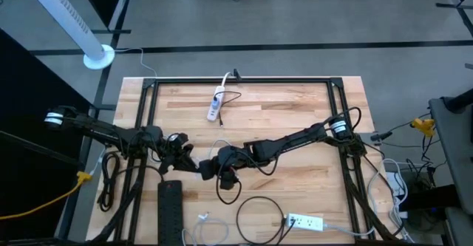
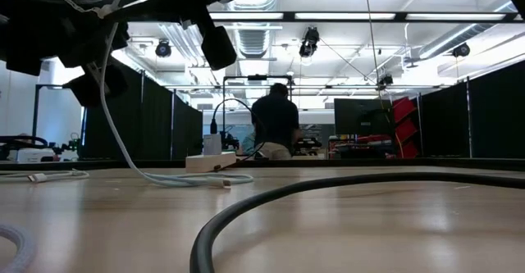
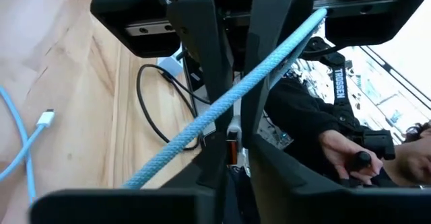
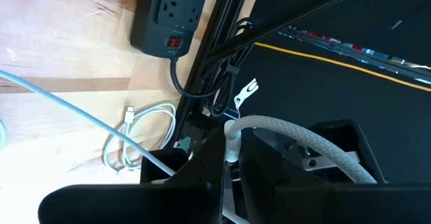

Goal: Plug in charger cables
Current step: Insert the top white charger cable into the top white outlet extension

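The left gripper's fingers (image 3: 229, 109) are pinching a small plug at their tips, while a light blue braided cable (image 3: 222, 109) is running diagonally in front of them. The right gripper's fingers (image 4: 232, 150) are pinching the plug end of a pale braided cable (image 4: 296, 138). Both grippers are meeting above the middle of the tabletop (image 1: 295, 106), beside a black power strip (image 1: 169, 209). A coiled white cable (image 4: 138, 140) is lying near that strip.
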{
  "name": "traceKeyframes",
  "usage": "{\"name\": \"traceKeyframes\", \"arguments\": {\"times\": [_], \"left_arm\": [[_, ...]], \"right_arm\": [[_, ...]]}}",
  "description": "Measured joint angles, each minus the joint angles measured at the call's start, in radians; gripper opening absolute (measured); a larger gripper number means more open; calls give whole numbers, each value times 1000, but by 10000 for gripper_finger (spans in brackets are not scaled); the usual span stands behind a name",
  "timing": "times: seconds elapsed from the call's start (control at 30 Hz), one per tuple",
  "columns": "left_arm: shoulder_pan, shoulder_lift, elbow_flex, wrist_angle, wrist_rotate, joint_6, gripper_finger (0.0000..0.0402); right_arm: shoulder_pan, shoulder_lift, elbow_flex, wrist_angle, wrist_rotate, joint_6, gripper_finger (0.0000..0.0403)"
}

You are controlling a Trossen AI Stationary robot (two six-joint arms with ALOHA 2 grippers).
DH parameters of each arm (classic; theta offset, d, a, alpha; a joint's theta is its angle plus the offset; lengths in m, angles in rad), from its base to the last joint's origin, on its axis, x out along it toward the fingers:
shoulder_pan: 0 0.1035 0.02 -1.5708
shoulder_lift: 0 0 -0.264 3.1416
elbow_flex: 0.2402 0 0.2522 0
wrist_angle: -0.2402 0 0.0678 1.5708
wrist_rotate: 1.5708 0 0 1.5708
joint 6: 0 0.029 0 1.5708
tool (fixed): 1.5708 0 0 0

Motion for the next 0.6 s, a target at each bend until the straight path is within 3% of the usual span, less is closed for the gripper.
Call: {"name": "traceKeyframes", "arguments": {"times": [0.1, 0.6], "left_arm": [[-1, 0, 0, 0, 2, 20, 6], [-1, 0, 0, 1, 2, 27, 5]], "right_arm": [[1, 0, 0, 0, -6, -2, 16], [2, 0, 0, 0, 0, 2, 16]]}}
